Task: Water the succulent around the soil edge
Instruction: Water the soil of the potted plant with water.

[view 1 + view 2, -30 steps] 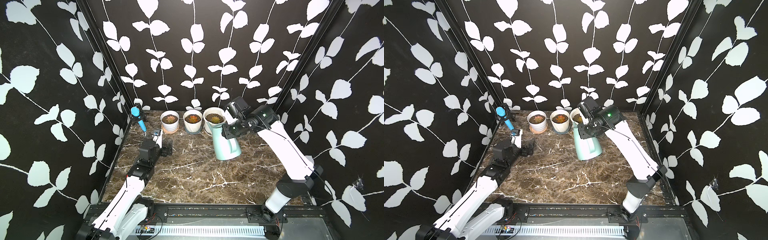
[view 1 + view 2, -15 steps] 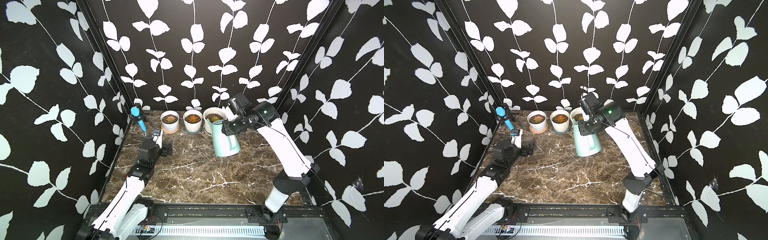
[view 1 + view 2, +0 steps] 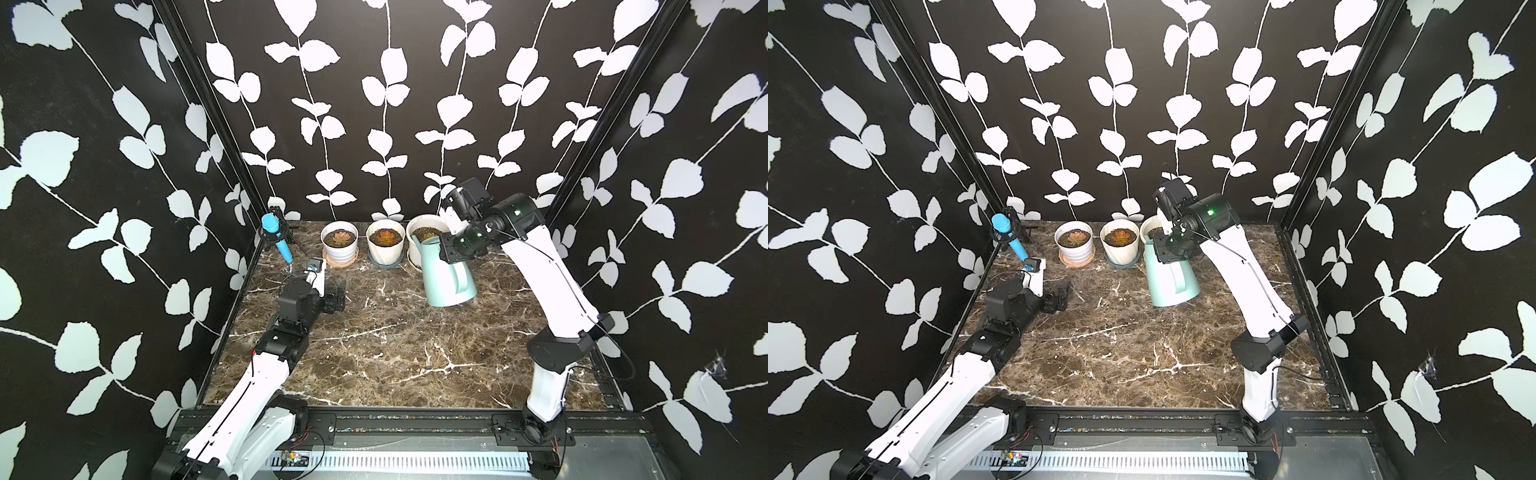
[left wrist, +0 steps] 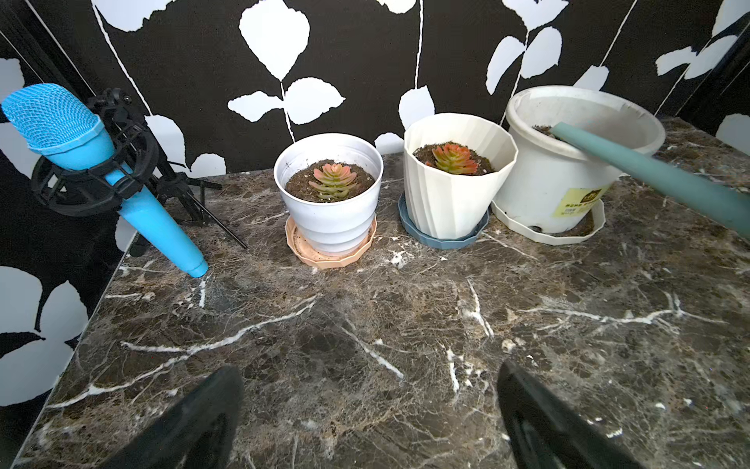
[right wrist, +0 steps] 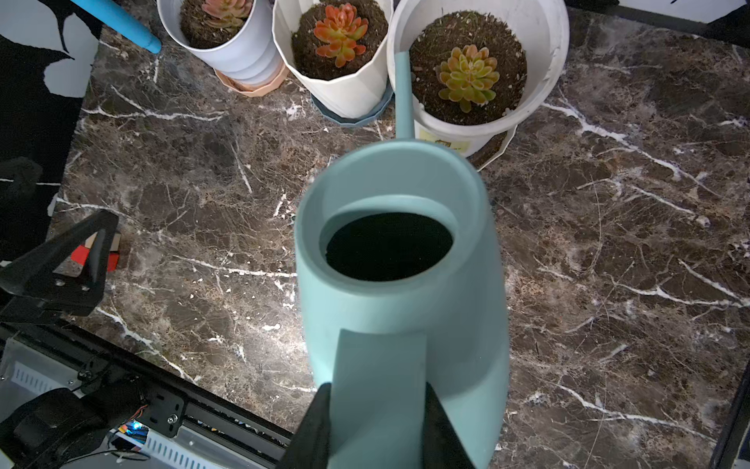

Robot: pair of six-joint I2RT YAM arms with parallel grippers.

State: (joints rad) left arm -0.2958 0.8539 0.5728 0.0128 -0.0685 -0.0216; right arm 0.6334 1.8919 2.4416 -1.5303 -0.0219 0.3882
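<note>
Left pincer (image 4: 365, 426) wide open, empty, high over the bench (image 4: 365, 304) - leave it parked. Rightmost white pot (image 5: 548, 48) holds the target succulent (image 5: 468, 77). The teal watering can (image 5: 401, 292) has its spout tip just inside the rim, over the soil edge. Right pincer (image 5: 379, 430) clamps the can handle - tilt slowly, trace the rim, avoid wetting the rosette.

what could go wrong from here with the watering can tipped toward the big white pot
1. The spout tip sits at the rim of the big white pot, beside the ribbed pot; a small drift could spill onto that neighbour or the marble table.
2. Swinging inward could wet the succulent instead of the soil edge.
3. The right gripper holds the watering can only by its handle; it might swivel.
</note>
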